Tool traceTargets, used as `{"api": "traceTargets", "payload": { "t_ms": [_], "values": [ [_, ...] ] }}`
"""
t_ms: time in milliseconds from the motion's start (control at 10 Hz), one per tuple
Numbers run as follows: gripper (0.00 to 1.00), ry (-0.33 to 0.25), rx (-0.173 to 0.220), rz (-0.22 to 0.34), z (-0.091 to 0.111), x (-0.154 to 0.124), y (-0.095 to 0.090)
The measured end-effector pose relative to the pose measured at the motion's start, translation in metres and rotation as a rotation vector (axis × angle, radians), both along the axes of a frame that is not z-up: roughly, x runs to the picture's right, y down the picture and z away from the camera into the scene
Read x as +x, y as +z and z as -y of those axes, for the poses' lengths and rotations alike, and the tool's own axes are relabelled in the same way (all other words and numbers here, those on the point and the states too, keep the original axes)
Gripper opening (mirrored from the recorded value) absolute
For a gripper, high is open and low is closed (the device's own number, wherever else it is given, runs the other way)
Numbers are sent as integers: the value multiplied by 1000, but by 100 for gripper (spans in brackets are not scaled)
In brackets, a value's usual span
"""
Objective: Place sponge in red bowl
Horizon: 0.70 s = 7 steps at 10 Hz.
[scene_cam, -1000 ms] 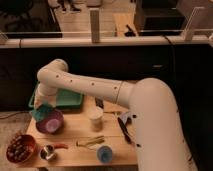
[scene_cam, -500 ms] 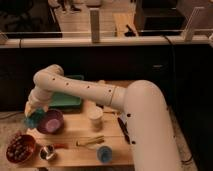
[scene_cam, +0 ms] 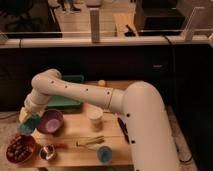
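Note:
My gripper (scene_cam: 27,119) is at the table's left edge, just left of the purple bowl (scene_cam: 50,121). It is shut on the sponge (scene_cam: 28,125), a small teal-green block that hangs at its tip. The red bowl (scene_cam: 20,148) sits at the front left corner, below and slightly left of the sponge, with dark reddish contents inside. The sponge is held above the table, a short way behind the red bowl's rim.
A small metal cup (scene_cam: 47,152) stands right of the red bowl. A green tray (scene_cam: 66,99) lies at the back left. A white cup (scene_cam: 94,116), a blue cup (scene_cam: 104,154), a utensil (scene_cam: 90,142) and a black tool (scene_cam: 123,130) are also on the wooden table (scene_cam: 75,155).
The gripper has swung left and toward the front with the sponge, from above the purple bowl to its left side, nearer the red bowl.

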<state>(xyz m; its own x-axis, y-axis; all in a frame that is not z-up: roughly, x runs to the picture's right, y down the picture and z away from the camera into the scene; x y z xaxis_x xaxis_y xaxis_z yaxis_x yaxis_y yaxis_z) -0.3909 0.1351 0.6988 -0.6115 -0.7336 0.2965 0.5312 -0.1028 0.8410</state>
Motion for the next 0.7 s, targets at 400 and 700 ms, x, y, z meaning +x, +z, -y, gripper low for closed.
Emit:
{"api": "traceTargets", "payload": {
  "t_ms": [400,700],
  "values": [
    [0,-48,11,72,-18,-16,-15],
    [0,-79,44,103,-29,-21,-20]
  ]
}}
